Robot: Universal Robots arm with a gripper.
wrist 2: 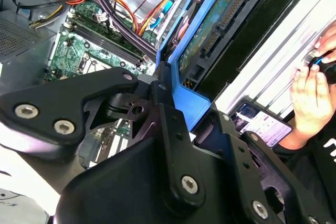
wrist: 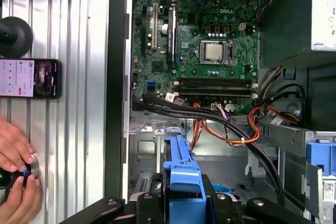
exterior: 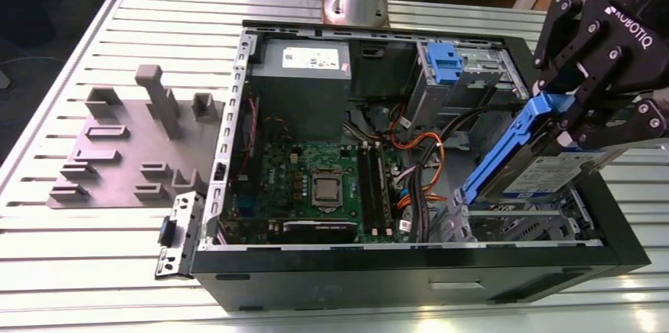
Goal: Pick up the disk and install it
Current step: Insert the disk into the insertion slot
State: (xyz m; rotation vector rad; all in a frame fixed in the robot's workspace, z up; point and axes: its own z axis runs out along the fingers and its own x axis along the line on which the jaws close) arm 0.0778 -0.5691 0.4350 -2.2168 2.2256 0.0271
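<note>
Tool [exterior: 585, 110]: black, two-fingered, pinching the disk [exterior: 544, 168] by the upper end of its blue carrier frame; the frame end shows between the fingers in both wrist views.
Disk: silver-grey drive with white-and-blue label, held tilted, lower end dipping into the open computer case [exterior: 418, 270] at the exterior view's right, above the drive bay.
Case: lying on its side on the slatted bench [exterior: 94, 231]; green motherboard [exterior: 313, 184], grey power supply [exterior: 303, 74], orange cables [exterior: 418, 145] inside.
Bench, other: grey fixture plate [exterior: 125, 153], phone [wrist: 29, 78].
Person's hands [wrist: 18, 182] beside the case.
</note>
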